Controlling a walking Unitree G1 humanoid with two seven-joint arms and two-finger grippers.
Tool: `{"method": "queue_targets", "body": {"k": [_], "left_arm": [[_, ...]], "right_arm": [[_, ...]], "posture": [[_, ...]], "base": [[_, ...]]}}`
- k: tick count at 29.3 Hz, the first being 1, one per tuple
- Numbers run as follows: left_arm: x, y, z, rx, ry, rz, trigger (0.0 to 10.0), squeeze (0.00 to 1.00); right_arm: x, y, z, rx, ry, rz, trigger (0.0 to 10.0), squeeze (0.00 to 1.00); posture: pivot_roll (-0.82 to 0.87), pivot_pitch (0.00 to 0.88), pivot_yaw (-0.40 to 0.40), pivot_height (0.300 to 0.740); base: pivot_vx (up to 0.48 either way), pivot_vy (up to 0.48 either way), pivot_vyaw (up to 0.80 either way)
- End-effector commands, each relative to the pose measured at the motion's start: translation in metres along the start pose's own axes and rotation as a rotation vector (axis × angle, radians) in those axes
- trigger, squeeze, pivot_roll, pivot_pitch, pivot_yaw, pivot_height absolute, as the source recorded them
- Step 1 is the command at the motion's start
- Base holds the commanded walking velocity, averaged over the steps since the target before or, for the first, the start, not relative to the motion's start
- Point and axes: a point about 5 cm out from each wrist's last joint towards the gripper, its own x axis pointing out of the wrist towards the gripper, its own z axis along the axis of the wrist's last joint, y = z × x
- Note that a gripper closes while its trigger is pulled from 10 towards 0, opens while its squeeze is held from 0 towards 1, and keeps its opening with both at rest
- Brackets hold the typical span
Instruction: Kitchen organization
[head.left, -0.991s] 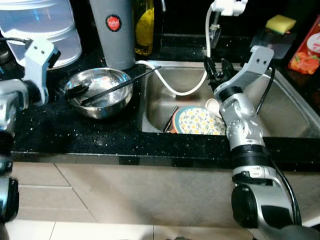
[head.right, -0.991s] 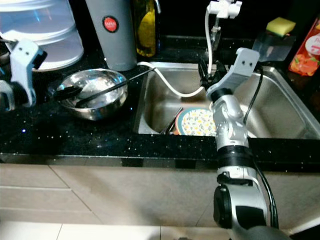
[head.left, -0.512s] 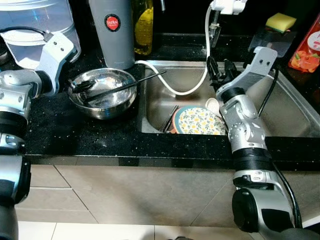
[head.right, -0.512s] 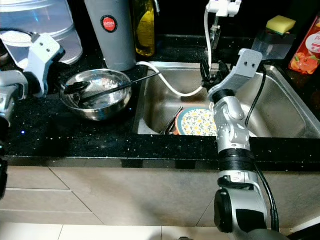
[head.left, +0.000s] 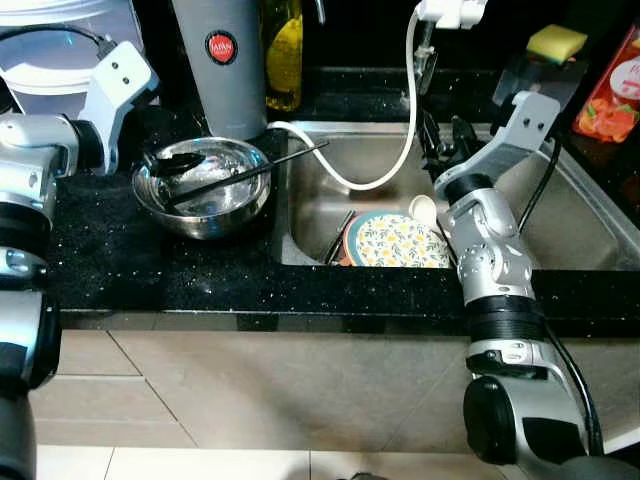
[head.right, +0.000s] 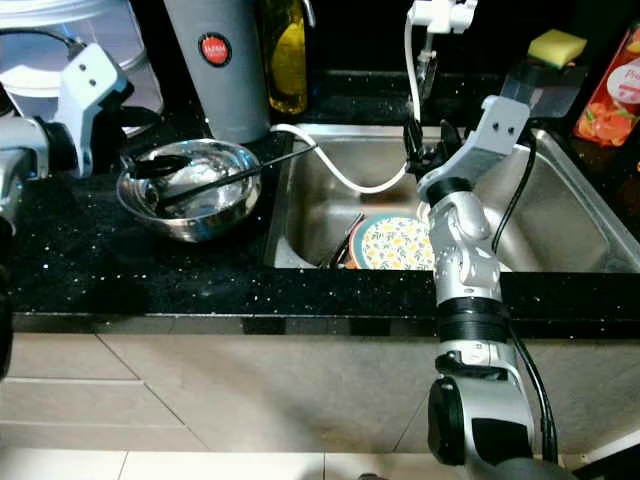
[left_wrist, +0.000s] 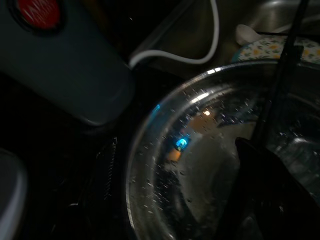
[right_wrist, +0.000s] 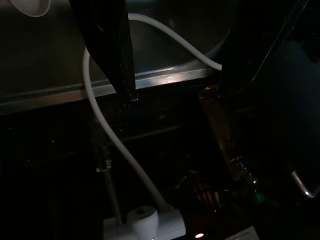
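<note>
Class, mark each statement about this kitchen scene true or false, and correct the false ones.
1. The steel bowl sits on the black counter beside the sink. True.
2. The flowered plate lies on the counter. False: it is inside the sink.
3. A white hose hangs from the tap fitting into the sink. True.
4. The yellow sponge floats in the bowl. False: it sits behind the sink on the far right.
5. The left gripper is at the bowl's rim. True.
6. The right gripper rests on the grey flask. False: it is raised over the sink near the hose, jaws open.
</note>
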Motion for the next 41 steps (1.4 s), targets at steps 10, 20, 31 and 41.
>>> {"method": "queue_targets", "body": {"k": [10,20,31,41], "left_arm": [[0.023,-0.02,0.012,0.024,-0.009,-0.294,10.0,0.0],[0.036,-0.026,-0.017,-0.059,0.108,-0.246,10.0,0.0],[0.042,-0.032,-0.03,-0.099,0.151,-0.238,8.0,0.0],[0.041,-0.031,-0.034,-0.112,0.175,-0.228,0.0,0.0]], "right_arm": [[-0.009,-0.01,-0.001,-0.017,0.014,-0.045,10.0,0.0],[-0.012,-0.008,-0.002,-0.014,0.01,-0.055,10.0,0.0],[-0.023,-0.013,-0.001,-0.023,0.013,-0.087,10.0,0.0],[-0.027,-0.014,-0.004,-0.021,0.019,-0.103,10.0,0.0]], "posture": [[0.1,0.0,0.044,0.74],[0.08,0.0,0.059,0.74],[0.06,0.033,0.087,0.74],[0.06,0.038,0.095,0.74]], "base": [[0.0,0.0,0.0],[0.0,0.0,0.0],[0.0,0.0,0.0],[0.0,0.0,0.0]]}}
